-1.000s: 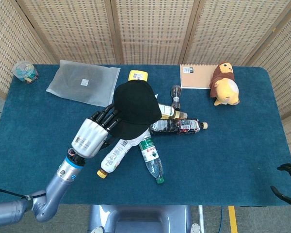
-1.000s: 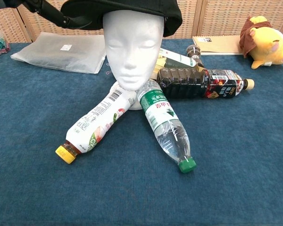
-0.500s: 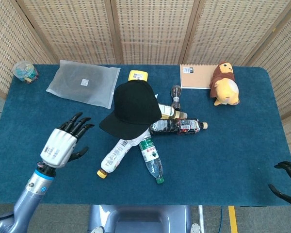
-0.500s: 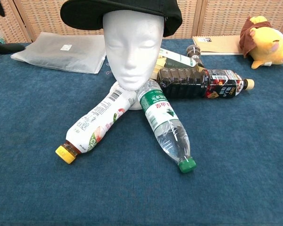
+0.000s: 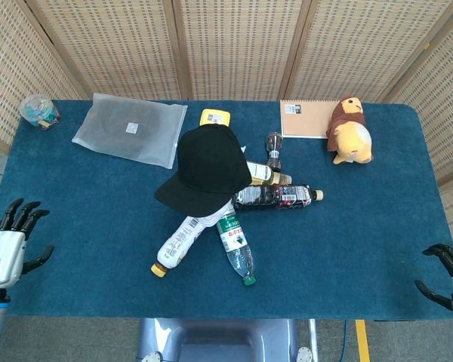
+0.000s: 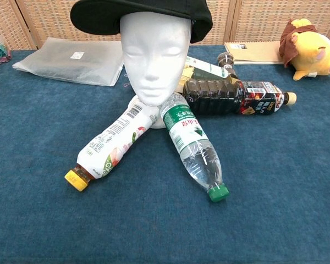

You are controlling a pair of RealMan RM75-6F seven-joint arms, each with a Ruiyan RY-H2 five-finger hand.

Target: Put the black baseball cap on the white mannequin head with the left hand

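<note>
The black baseball cap (image 6: pixel 137 14) sits on the white mannequin head (image 6: pixel 154 58), well right of the left hand (image 5: pixel 4 249), which is empty, fingers spread; the right hand (image 5: pixel 449 275) is partly cropped, its state unclear.

Left hand (image 5: pixel 4 251): silver-white shell on the back, black fingers. Blue ring at the wrist. Right hand (image 5: pixel 447 280): black fingers, pale body.
</note>
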